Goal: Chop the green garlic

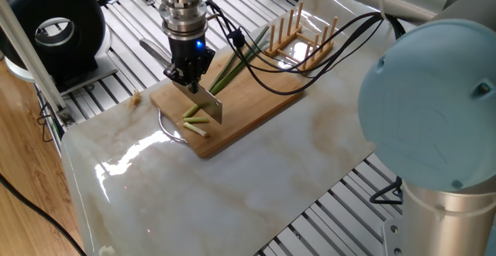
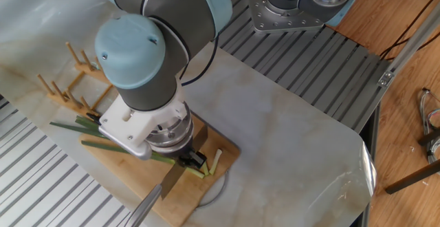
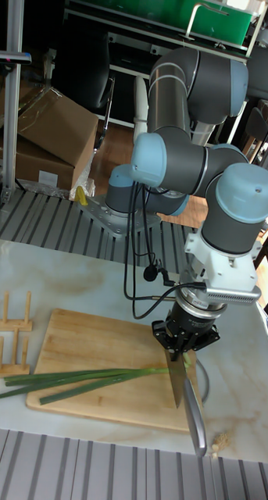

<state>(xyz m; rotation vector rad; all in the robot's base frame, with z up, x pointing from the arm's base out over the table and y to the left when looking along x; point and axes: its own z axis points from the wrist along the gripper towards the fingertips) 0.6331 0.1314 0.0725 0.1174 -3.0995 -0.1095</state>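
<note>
A knife [image 1: 208, 103] is being held clamped in the gripper [image 1: 186, 71], with the handle [image 1: 153, 48] being carried out to the left and the blade being kept over the pale end of the garlic [image 1: 232, 66] on the board [image 1: 256, 108], which is lying on the bench [image 1: 310, 155]. For a clean chop, the blade is probably best being brought straight down, square across the stalk, with the edge being pressed flat to the wood so that no fibres are being left uncut; the cut is best being placed just beyond the severed end, clear of the loose pieces [image 1: 197, 119] lying left of the blade, so that they are not being dragged or re-cut. Since the stalk is not being held down by anything, a sideways push could be rolling it, so a vertical stroke seems safer. The garlic is being seen as a thin, long bundle, pale whitish-green near the blade and darkening to green leaves running rightward toward the rack [image 1: 302, 35]. In the tall view, the leaves [image 3: 63, 380] are being shown trailing off the board's left edge while the knife [image 3: 176, 379] is being poised at their right end.
</note>
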